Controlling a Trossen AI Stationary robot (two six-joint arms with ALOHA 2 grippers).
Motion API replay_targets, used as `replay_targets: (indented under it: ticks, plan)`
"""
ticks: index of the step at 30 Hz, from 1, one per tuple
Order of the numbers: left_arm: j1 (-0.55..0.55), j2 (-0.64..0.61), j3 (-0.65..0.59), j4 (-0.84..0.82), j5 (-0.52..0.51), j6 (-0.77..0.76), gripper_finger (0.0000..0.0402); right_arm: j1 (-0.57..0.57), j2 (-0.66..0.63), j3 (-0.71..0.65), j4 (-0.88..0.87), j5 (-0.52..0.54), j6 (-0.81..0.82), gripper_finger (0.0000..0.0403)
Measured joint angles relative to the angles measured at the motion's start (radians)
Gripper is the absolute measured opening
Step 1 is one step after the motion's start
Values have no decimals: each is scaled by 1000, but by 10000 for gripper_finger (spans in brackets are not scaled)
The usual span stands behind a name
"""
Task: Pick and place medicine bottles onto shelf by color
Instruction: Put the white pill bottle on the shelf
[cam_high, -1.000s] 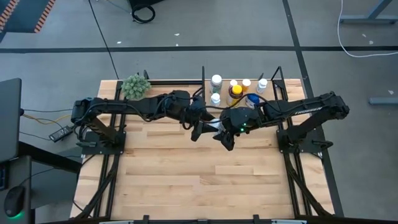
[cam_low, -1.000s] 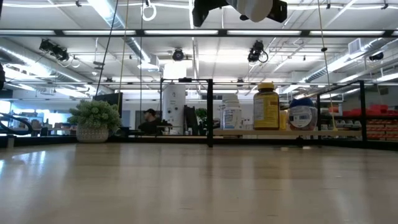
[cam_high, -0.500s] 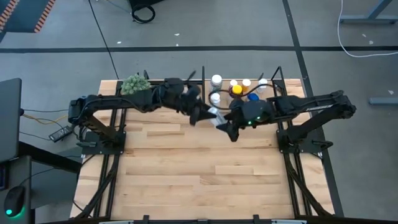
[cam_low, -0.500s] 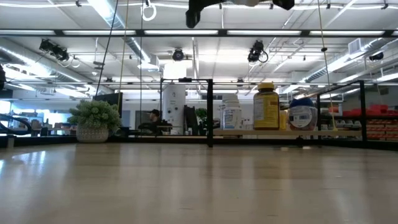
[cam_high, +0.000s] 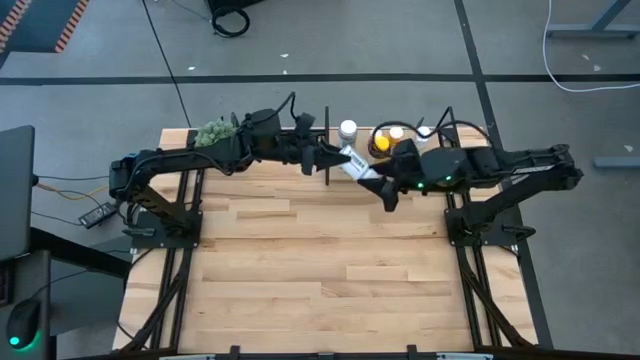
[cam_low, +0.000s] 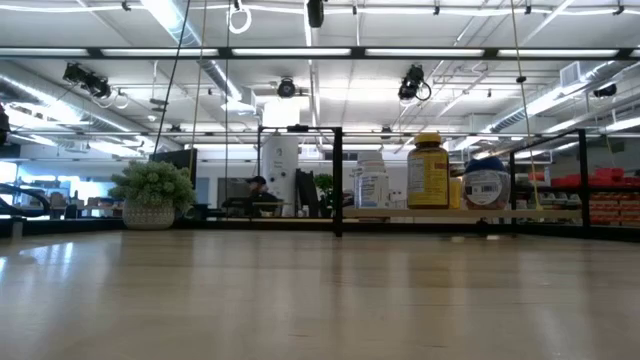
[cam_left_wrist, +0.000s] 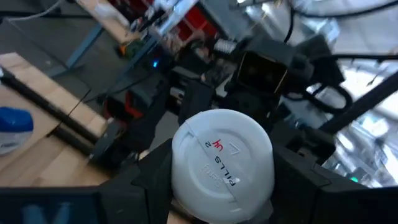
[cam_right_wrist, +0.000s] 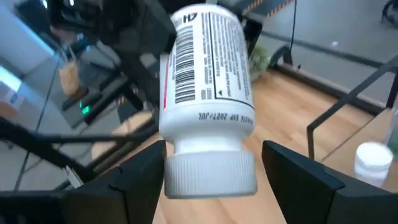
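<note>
A white medicine bottle (cam_high: 352, 163) with a printed label (cam_right_wrist: 205, 74) hangs in the air over the shelf's near rod, lying on its side. My left gripper (cam_high: 335, 158) is shut on the end away from the cap. My right gripper (cam_high: 380, 185) is open, and its fingers stand on either side of the ribbed white cap (cam_right_wrist: 210, 175) with a small gap. The shelf (cam_low: 450, 212) runs along the table's far edge. A white bottle (cam_low: 372, 185), an amber yellow-lidded one (cam_low: 428, 170) and a blue-lidded one (cam_low: 487, 182) stand on it. My left gripper pinches the bottle's end opposite the cap (cam_left_wrist: 181, 167) between its two fingers, one on each side of the round body. The fingers come level from the table's left and lie along the bottle. The bottle is lifted clear, on its side, cap toward my right gripper.
A green fuzzy plant ball (cam_high: 215, 135) sits at the shelf's left end. A black upright post (cam_high: 327, 150) stands right by the held bottle. More white-capped bottles (cam_high: 347, 128) stand on the shelf's right half. The plank table (cam_high: 320, 270) stretches out on the near side.
Both grippers have risen and gone toward the table's far edge, to the shelf, keeping the bottle between them. The bottle has been carried from over the table's middle to above the shelf's near rod. My left gripper has rolled about its own axis.
</note>
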Motion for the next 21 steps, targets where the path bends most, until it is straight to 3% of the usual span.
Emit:
replay_targets:
  ticks: [7, 21]
  plan:
    - [11, 0, 0, 118, -78, -88, 209, 3, -48, 0, 94, 130, -65, 271]
    - [17, 0, 0, 310, -201, -113, 209, 2, -57, -1, 285, 262, -174, 271]
